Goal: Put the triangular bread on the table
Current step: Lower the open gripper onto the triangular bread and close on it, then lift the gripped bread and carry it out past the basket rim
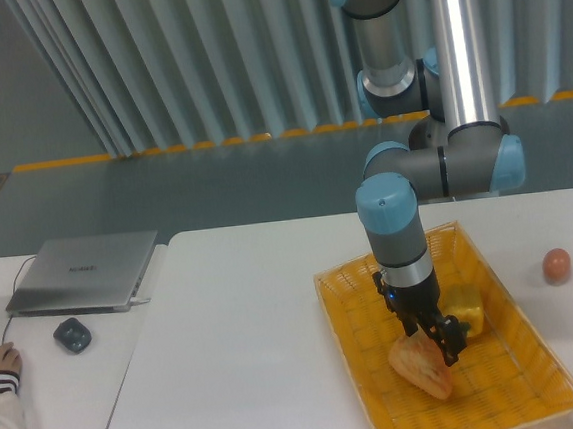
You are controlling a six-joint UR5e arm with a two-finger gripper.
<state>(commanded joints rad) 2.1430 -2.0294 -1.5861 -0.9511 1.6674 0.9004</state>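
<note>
While the gripper (433, 345) touches it, the triangular bread (421, 368) lies in the basket (347, 305).

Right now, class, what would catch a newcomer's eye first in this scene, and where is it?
The yellow woven basket tray on the right of the white table, where the gripper sits low over the triangular bread. A yellow pepper lies beside it in the tray. A small brown egg rests alone on the table's far right.

Even, soft indoor light; slightly grainy picture.
</note>
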